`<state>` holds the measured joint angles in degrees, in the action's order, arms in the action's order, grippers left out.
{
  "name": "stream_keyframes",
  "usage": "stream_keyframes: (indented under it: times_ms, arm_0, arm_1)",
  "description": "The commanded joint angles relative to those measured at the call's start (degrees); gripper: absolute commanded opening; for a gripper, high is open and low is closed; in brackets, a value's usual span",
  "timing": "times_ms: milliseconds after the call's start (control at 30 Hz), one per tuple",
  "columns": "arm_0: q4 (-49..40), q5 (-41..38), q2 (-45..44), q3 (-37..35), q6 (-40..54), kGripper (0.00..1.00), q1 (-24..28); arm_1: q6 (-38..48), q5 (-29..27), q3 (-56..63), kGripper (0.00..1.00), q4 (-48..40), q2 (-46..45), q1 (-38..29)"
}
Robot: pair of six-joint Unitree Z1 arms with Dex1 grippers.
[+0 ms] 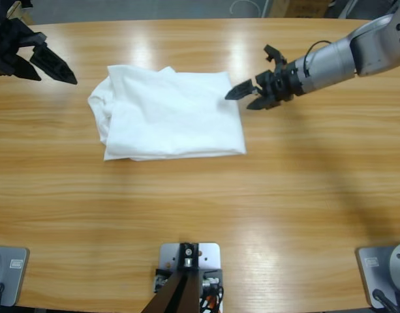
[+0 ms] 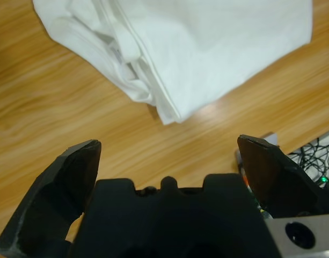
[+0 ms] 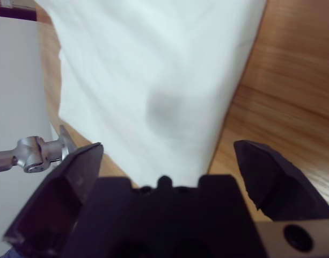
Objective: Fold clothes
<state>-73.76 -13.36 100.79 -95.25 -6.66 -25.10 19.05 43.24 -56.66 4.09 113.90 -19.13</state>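
T-shirt [image 1: 170, 114] — folded, upper middle of the surface [image 1: 284, 208]. Right gripper [image 1: 250, 91] at its upper-right corner, jaws apart; left gripper [image 1: 46, 62] upper left, off the cloth, jaws apart — bare wood below.

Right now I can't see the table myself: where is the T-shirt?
In the high view the folded T-shirt lies left of the table's centre, between the open left gripper and right gripper.

Pretty plain setup: a long wooden table [image 1: 206, 215] with a warm streaky grain fills nearly the whole high view, with soft glare patches near the top. Along the top edge there's a strip of grey floor [image 1: 154, 9], plus cardboard boxes [image 1: 303, 7] at upper right.
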Motion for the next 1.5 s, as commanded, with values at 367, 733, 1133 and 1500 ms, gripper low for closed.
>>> stream_keyframes:
  times_ms: [367, 733, 1133, 1500]
  arm_0:
    - [-1.6, 2.1, -1.3, 0.9, -1.1, 0.991, -0.6]
    - [-1.6, 2.1, -0.3, 0.9, -1.0, 0.991, -0.6]
    - [-1.6, 2.1, 0.1, 0.9, -1.0, 0.991, -0.6]
    - [-1.7, 2.1, 0.2, 1.1, -1.0, 0.991, -0.6]
  arm_1:
    - [-0.3, 3.5, 1.4, 0.973, -6.0, 11.0, -0.7]
    - [2.0, 4.7, 1.4, 0.293, -7.9, 12.3, -4.1]
    - [2.3, 3.7, 1.7, 0.0, -7.9, 11.7, -4.1]
    - [-3.8, -1.1, 1.6, 0.0, 8.5, 2.5, 5.9]
